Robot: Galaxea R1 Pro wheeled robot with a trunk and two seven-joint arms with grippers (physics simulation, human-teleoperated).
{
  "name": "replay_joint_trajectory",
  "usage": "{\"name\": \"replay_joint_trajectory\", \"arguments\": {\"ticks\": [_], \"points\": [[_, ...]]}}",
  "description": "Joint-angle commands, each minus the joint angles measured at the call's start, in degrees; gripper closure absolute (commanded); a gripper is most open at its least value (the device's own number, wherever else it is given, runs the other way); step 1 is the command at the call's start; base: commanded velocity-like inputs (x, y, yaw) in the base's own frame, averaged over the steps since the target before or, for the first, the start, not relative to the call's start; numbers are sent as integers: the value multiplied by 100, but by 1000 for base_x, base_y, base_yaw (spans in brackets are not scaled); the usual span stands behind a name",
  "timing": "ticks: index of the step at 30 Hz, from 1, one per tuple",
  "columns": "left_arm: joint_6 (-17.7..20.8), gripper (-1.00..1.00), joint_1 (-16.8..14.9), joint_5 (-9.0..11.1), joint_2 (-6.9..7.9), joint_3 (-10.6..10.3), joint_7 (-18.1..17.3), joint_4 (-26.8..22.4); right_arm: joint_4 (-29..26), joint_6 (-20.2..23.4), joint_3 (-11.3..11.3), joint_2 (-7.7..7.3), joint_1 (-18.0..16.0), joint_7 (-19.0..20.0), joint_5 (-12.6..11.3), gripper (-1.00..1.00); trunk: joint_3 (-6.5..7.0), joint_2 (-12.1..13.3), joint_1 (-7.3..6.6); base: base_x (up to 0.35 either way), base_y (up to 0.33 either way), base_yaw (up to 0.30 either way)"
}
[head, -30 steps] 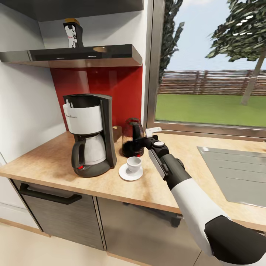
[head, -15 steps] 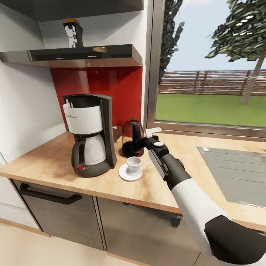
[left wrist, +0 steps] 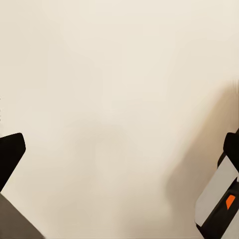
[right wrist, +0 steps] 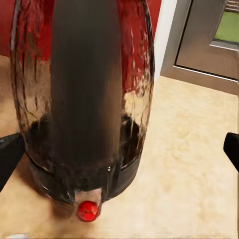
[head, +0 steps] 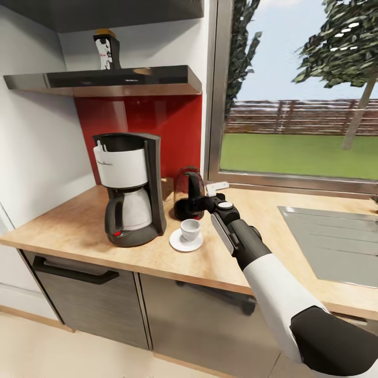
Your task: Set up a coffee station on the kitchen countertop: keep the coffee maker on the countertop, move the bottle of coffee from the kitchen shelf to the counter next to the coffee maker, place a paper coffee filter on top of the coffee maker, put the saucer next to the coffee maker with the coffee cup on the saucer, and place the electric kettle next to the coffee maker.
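1. The right gripper (head: pixel 206 196) sits at the electric kettle (head: pixel 188 193), its fingers spread apart on either side of the black handle in the wrist view and not closed on it. The left gripper's (left wrist: pixel 119 169) fingers are likewise apart, over bare pale floor.
2. Over the last second the arm has hardly moved; the whole view has slid a little, so the camera shifted, not the things.
3. The kettle stands on the counter (head: pixel 79 231), at about 2 o'clock from the coffee maker (head: pixel 131 189) and just beside it. That step looks done.
4. The coffee cup (head: pixel 190 229) sits on its saucer (head: pixel 178 242) at 6 o'clock from the kettle.
5. The bottle of coffee (head: pixel 106 49) is still up on the kitchen shelf (head: pixel 115 80); I'd guess it comes next.
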Motion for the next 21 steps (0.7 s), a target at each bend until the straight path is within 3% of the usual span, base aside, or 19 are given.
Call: {"name": "replay_joint_trajectory", "arguments": {"ticks": [1,21], "points": [[-6,-100,4,29,0,7,-21,-10,-2,20,14,0,-5,-49,-59,-100,-5,-3,-2,-159,0,0],[-15,-100,3,29,0,8,-21,-9,115,-2,29,0,-5,-45,-59,-100,-5,-3,-2,-29,0,0]]}}
